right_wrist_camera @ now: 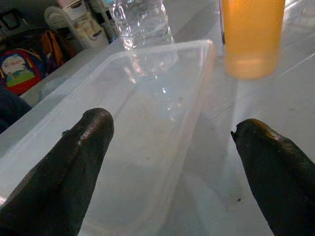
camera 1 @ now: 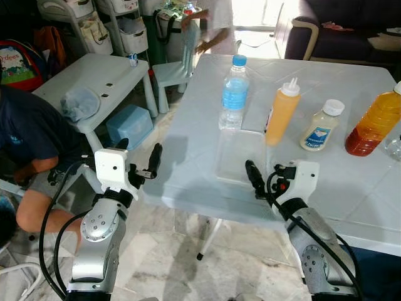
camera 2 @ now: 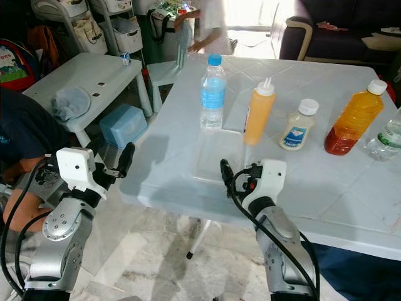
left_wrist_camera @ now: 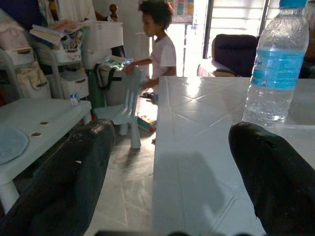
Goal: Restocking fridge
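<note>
Both arms sit low at the near edge of a white table (camera 1: 351, 188). Right gripper (right_wrist_camera: 172, 162) has fingers spread wide, holding nothing, hovering just above the near end of a clear plastic tray (right_wrist_camera: 147, 113) lying flat on the tabletop. Left gripper (left_wrist_camera: 172, 187) is also wide open & empty, off the table's left corner, over the floor.

Beyond the tray, in a row across the table: water bottle w/ blue cap (camera 1: 235, 93), orange squeeze bottle (camera 1: 282, 114) just beside the tray's far right corner, small white jar (camera 1: 322, 125), big bottle of amber liquid (camera 1: 374, 124).

Room: pale marble-look floor (camera 1: 169, 251), low white side table (camera 1: 94, 78) w/ a grey cloth (camera 1: 79, 102), blue box (camera 1: 128, 124) under it, small plastic chair (left_wrist_camera: 125, 101), storage shelves (left_wrist_camera: 64, 64), dark sofa (camera 1: 344, 28) at back. One person sits at the left (camera 1: 31, 150); a child (left_wrist_camera: 160, 49) stands by the chair.
</note>
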### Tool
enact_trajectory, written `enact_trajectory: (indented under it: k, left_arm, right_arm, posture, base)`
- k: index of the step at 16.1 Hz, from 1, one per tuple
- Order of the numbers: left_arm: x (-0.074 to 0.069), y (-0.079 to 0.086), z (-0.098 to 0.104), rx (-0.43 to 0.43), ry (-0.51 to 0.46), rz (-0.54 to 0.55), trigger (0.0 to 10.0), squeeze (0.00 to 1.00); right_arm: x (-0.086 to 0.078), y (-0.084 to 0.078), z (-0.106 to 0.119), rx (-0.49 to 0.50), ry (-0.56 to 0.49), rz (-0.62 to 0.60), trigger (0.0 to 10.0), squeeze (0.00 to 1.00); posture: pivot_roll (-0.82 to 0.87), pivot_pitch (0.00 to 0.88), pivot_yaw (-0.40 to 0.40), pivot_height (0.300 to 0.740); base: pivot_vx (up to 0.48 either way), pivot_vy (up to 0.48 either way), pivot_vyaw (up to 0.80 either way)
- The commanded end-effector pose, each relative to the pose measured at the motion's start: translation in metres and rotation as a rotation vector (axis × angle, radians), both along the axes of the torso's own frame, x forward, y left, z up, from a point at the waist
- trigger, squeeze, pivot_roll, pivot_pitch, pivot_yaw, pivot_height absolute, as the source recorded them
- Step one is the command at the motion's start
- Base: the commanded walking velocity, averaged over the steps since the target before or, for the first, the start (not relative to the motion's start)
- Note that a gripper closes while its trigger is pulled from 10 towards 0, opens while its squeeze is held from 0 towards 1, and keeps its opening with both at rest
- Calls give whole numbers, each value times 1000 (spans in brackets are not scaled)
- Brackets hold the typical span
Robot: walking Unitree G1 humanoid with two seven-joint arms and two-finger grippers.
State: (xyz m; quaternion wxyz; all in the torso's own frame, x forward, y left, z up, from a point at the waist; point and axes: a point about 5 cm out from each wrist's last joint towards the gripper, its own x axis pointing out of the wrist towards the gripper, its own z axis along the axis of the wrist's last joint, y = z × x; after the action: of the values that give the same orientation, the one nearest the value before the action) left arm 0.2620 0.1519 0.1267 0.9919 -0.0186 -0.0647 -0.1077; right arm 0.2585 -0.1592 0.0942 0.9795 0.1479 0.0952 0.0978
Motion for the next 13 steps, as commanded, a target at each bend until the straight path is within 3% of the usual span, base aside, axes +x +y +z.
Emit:
enact_trajectory:
  k: [1,5,6,7,13]
  left_arm:
    - [2,-1,3,11,-13,-10,10000,0]
    - [4,0,5,16,-20,-4,10000,0]
    - [4,1,5,17,-20,0,10000,0]
    - [3,2,5,19,-21,3,10000,0]
    - [3,0,5,20,-20,-6,10000,0]
  right_arm:
    - [4,4,2,39,2,31,10000,0]
    - [12,13,3,106,22,71,10000,0]
    - [13,14,2,130,28,67,9098,0]
    - [13,14,2,169,43,60,0,0]
    - [7,20,-7,253,121,52,0,0]
  posture:
    - [-23,0,29,740]
    - [-11,0,27,740]
    - [-8,0,26,740]
    - [-7,0,26,740]
    - [-9,0,35,740]
  base:
    - [0,0,0]
    - [0,0,0]
    - [0,0,0]
    - [0,0,0]
    - [0,0,0]
